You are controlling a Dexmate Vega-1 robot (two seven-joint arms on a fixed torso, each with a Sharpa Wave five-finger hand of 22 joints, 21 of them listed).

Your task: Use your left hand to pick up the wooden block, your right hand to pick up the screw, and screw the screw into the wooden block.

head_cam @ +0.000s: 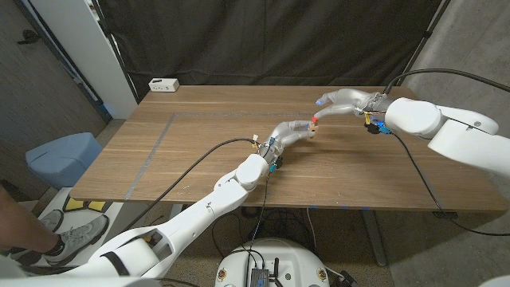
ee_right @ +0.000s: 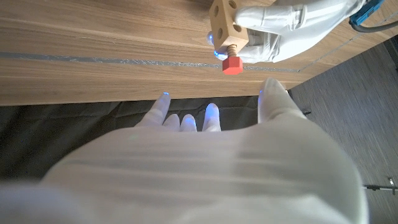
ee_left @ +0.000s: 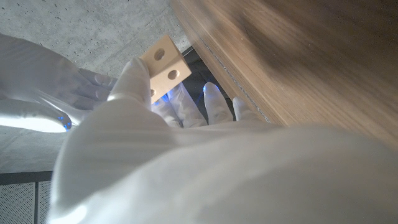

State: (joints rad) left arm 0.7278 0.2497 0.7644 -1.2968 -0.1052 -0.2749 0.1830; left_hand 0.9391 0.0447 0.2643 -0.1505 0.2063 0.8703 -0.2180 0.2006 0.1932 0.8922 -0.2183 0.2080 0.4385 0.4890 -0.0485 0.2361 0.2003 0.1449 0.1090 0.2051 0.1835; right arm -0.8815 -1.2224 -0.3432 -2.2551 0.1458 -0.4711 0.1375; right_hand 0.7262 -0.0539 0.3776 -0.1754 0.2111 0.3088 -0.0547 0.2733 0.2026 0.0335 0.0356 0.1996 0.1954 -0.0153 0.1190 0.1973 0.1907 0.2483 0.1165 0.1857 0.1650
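My left hand [head_cam: 291,132] grips the pale wooden block [head_cam: 309,127] above the middle of the table. The block [ee_right: 226,21] has round holes in its faces, and the screw [ee_right: 232,63] with its red hexagonal head stands in one hole with its threaded shaft partly showing. In the left wrist view the block [ee_left: 165,65] sits at the fingertips of my left hand [ee_left: 155,149]. My right hand [head_cam: 343,100] hovers just right of the block, fingers spread and holding nothing. From the right wrist my right hand [ee_right: 205,162] is a short gap away from the screw head, not touching it.
A white power strip [head_cam: 162,84] lies at the table's far left corner. A grey tape line [head_cam: 159,135] runs across the left part of the table [head_cam: 199,159]. A black curtain hangs behind. A person's shoe and leg show at the lower left edge [head_cam: 48,239].
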